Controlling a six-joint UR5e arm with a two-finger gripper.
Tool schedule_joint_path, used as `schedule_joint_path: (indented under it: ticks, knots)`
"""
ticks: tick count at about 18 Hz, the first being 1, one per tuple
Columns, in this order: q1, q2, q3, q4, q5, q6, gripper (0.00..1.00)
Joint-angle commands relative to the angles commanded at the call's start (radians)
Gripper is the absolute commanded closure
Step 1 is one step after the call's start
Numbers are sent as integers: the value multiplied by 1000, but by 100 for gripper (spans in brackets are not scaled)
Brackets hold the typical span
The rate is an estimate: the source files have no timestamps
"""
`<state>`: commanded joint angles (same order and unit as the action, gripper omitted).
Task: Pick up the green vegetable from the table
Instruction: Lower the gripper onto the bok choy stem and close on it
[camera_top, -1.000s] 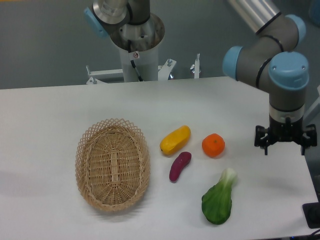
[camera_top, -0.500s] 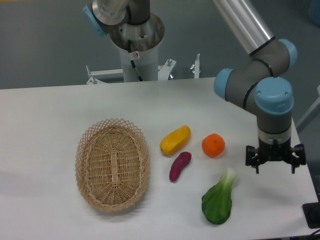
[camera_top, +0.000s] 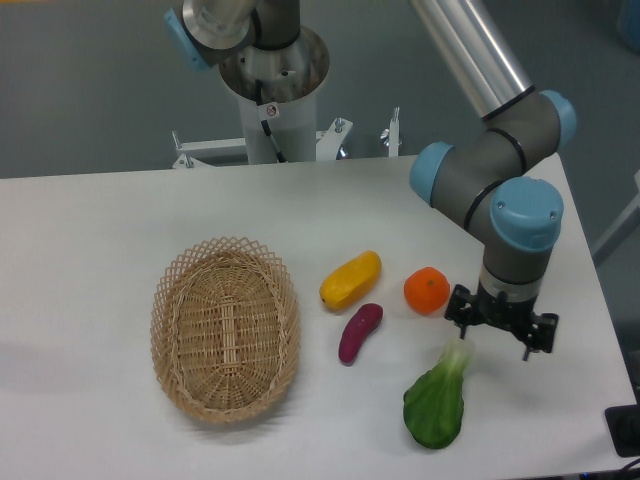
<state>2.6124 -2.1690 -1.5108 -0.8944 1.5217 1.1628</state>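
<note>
On the table (camera_top: 110, 230), tool (camera_top: 497, 343) seemingly open beside green vegetable (camera_top: 437, 397).

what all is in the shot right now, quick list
wicker basket: 1, tan, left of centre on the table, nothing inside
yellow oblong fruit: 1, yellow, right of the basket
purple eggplant piece: 1, purple, just below the yellow fruit
orange: 1, orange, right of the yellow fruit
green vegetable: 1, dark green leaf, pale stem, front right
table: 1, white
arm base: 1, grey, behind the table
arm: 1, grey, blue caps
gripper: 1, black, fingers spread, above the vegetable's stem
</note>
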Motion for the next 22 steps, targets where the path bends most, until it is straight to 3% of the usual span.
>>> schedule_joint_path:
  ticks: [8,11,17,20,22]
  knots:
    - [-2,-31,-11,45,-2,3,0]
    - [-2,-52,-22,101,0,8,0]
    - [-2,-51,-45,115,0,11,1]
    - [0,-41,-46,114,-2,12,41]
    - [0,-40,-45,114,-2,11,49]
